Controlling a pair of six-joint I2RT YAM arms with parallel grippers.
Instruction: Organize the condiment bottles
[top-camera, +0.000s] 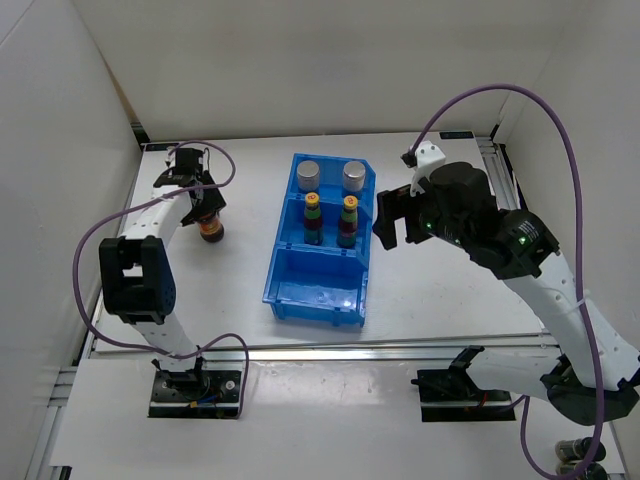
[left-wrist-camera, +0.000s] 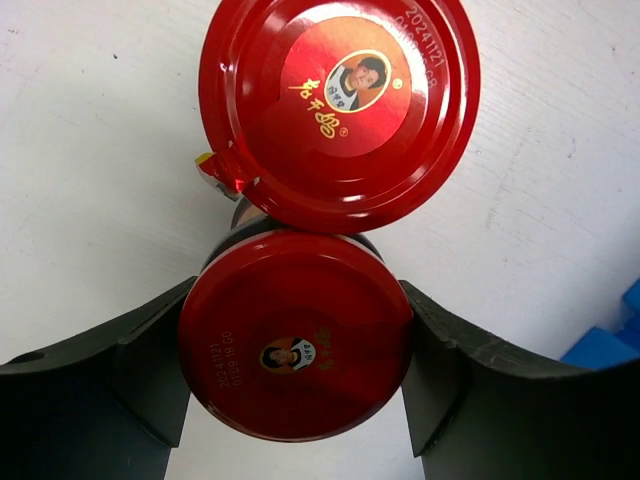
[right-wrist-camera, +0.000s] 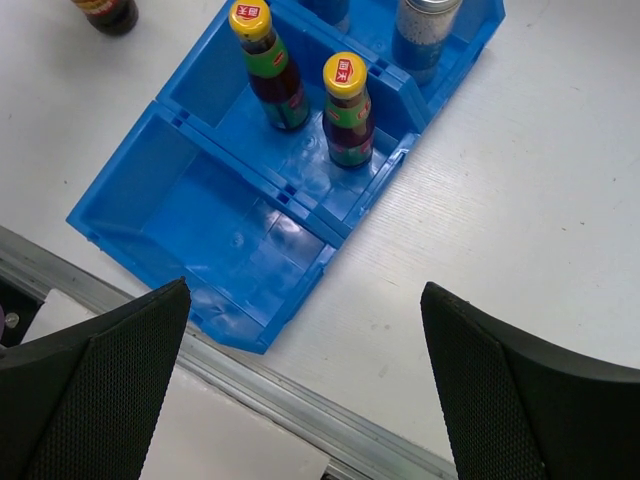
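Observation:
In the left wrist view my left gripper (left-wrist-camera: 297, 330) is shut on the cap of a squat red-capped bottle (left-wrist-camera: 295, 340), one finger against each side. A second red-capped bottle (left-wrist-camera: 340, 110) stands just beyond it, touching. From above, the left gripper (top-camera: 200, 198) hides the other bottle and the held one (top-camera: 210, 230) shows below its fingers. Two silver-capped bottles (top-camera: 308, 175) (top-camera: 354, 175) fill the blue bin's (top-camera: 285, 260) far compartment. Two yellow-capped bottles (top-camera: 313, 220) (top-camera: 348, 222) stand in the middle one. My right gripper (top-camera: 388, 225) (right-wrist-camera: 305, 290) hangs open beside the bin's right wall.
The bin's near compartment (right-wrist-camera: 200, 220) holds nothing. A metal rail (right-wrist-camera: 300, 410) runs along the table's near edge. White walls close in the table on the left, back and right.

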